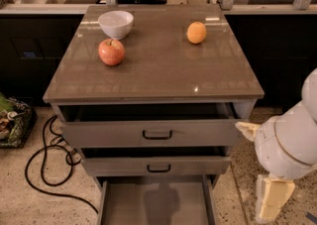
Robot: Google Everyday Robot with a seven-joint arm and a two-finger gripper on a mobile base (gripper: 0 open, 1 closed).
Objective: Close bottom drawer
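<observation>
The bottom drawer [156, 201] is pulled far out at the foot of the grey cabinet. Its plain grey tray shows, and its front and handle are cut off by the lower edge of the camera view. My gripper [268, 205] hangs at the lower right, beside the cabinet's right side, level with that drawer and apart from it. The white arm [290, 140] rises above it.
The top drawer [157, 133] and middle drawer [158, 165] each stand partly open. On the cabinet top [163, 73] are a white bowl [116, 23], a red apple [111, 52] and an orange [196, 32]. A black cable [44, 159] lies on the floor at left.
</observation>
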